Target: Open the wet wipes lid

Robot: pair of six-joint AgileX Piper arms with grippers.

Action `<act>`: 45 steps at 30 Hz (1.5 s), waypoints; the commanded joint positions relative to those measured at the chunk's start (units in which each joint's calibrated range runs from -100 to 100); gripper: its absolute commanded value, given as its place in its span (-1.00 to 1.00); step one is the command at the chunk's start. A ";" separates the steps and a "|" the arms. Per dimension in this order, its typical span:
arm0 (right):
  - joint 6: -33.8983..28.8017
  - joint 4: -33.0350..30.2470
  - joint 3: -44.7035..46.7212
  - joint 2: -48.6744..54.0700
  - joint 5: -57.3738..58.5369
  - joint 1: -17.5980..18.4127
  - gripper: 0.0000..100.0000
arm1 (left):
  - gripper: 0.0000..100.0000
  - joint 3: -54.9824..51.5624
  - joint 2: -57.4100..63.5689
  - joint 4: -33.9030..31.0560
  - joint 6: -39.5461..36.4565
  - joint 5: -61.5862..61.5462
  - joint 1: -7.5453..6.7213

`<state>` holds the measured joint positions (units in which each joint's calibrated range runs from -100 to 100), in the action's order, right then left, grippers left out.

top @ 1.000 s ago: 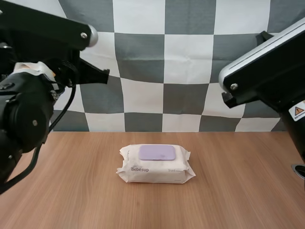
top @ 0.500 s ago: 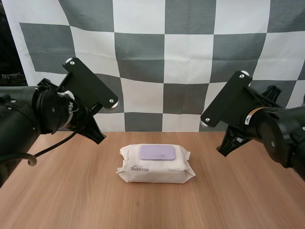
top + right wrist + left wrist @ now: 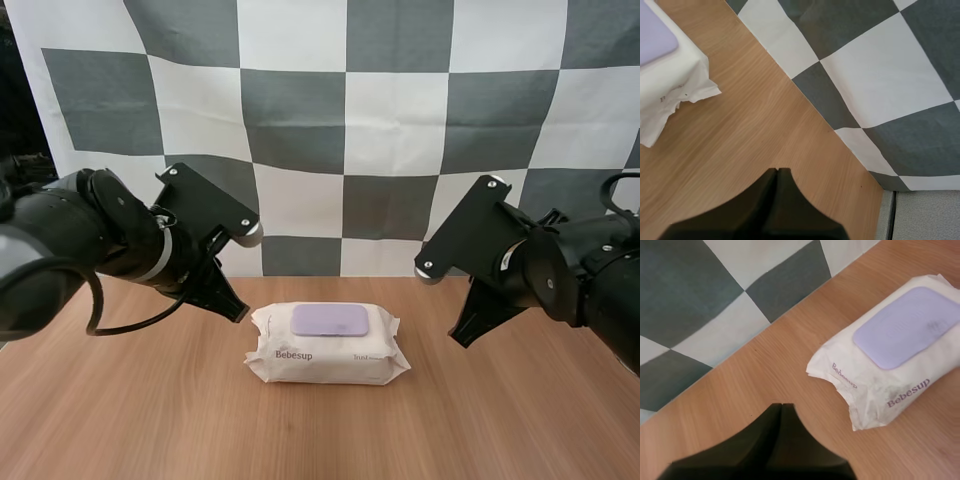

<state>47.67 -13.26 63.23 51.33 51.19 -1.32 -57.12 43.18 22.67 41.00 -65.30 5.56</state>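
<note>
A cream pack of wet wipes (image 3: pixel 327 345) lies flat in the middle of the wooden table, its lilac lid (image 3: pixel 330 320) shut on top. My left gripper (image 3: pixel 238 312) hangs just left of the pack's far left corner, above the table. In the left wrist view its fingers (image 3: pixel 781 412) lie together as one dark wedge, with the pack (image 3: pixel 890 355) and lid (image 3: pixel 907 325) a short way beyond. My right gripper (image 3: pixel 460 335) hovers to the right of the pack, also shut as one wedge (image 3: pixel 777 177), with the pack's crimped end (image 3: pixel 675 85) off to its side.
The wooden table (image 3: pixel 120 420) stretches out on both sides of the pack. Its back edge meets the backdrop just behind both grippers, and a grey strip past the table's edge (image 3: pixel 920 215) lies near the right gripper.
Both arms have swung down from high in the frame toward the table, ending on either side of the pack. The pack has not moved and its lid stays shut.
</note>
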 commanded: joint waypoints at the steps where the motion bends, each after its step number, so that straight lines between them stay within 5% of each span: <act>1: 2.57 0.67 -0.03 -0.07 -1.38 0.06 -1.00 | -1.00 -0.18 -2.25 17.40 12.41 -11.78 3.96; 6: 6.58 3.70 -0.03 -0.07 -1.72 0.06 -1.00 | -1.00 -0.18 -10.91 24.30 20.80 -34.70 10.30; 9: 8.76 7.48 -0.03 -0.07 -2.31 0.06 -1.00 | -1.00 -0.18 -15.12 25.56 25.06 -34.70 12.21; 34: 13.14 15.07 -0.03 -0.07 -1.78 0.06 -1.00 | -0.94 -0.33 -37.13 27.48 36.61 -34.70 12.28; 38: 13.14 15.07 -0.03 -0.07 -1.78 0.06 -1.00 | -0.62 -0.33 -38.72 28.48 38.12 -34.70 12.20; 43: 13.14 15.07 -0.03 -0.07 -1.78 0.06 -1.00 | 0.13 -0.33 -38.96 29.75 40.36 -34.70 12.20; 45: 13.82 15.11 -0.03 -0.07 -1.59 0.06 -1.00 | 0.29 -0.33 -38.96 30.65 40.49 -34.70 12.20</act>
<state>61.18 1.78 63.23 51.33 49.49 -1.25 -57.39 4.18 52.99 81.54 -99.91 17.75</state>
